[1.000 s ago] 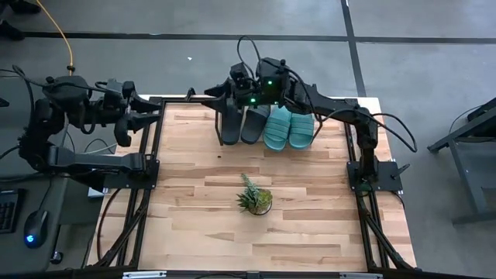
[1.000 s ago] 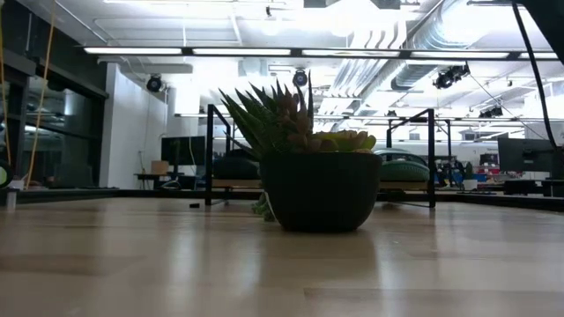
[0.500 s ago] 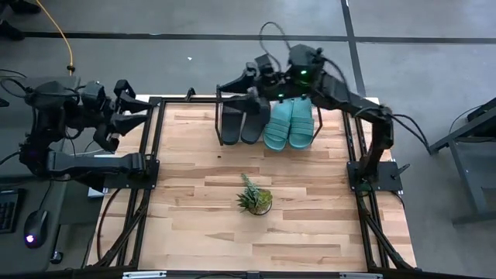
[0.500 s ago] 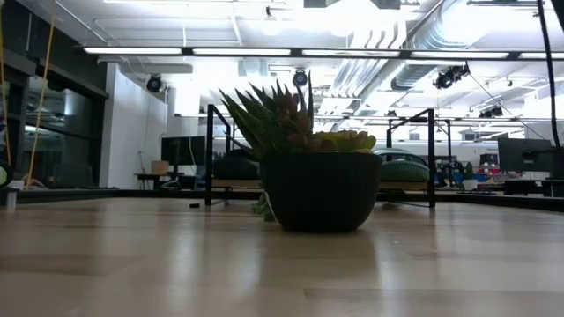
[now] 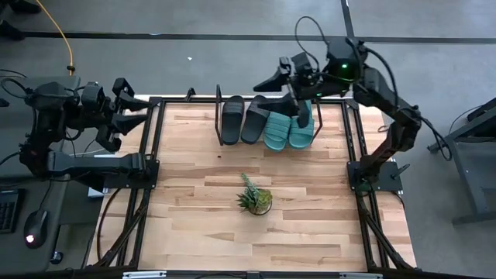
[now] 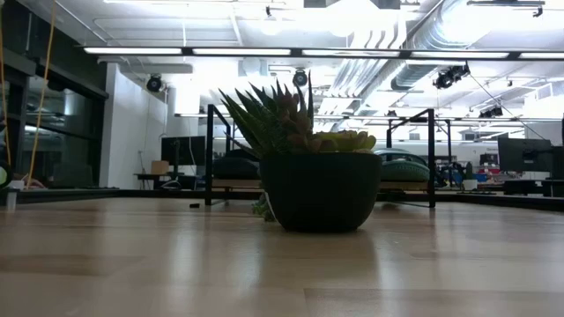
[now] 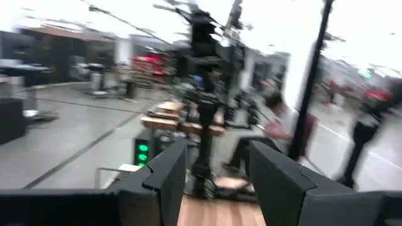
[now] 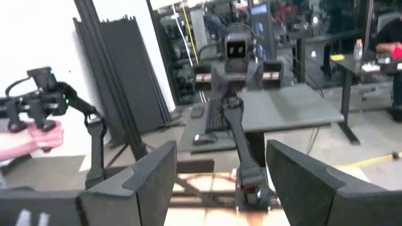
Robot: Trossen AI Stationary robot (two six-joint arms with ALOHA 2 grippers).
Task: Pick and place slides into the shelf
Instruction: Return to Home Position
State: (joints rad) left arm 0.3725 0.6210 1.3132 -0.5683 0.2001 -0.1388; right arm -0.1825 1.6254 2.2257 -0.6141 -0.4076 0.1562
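Lining the shelf (image 5: 218, 122) beside the open, empty right end effector (image 5: 282, 94), all four slides (image 5: 277, 130) seem placed, the open left end effector (image 5: 140, 112) idling well apart.

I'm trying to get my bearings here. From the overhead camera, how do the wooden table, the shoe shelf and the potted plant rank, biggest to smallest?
1. Table, by far the largest.
2. Shelf, spanning part of the table's far edge.
3. Potted plant, clearly the smallest.
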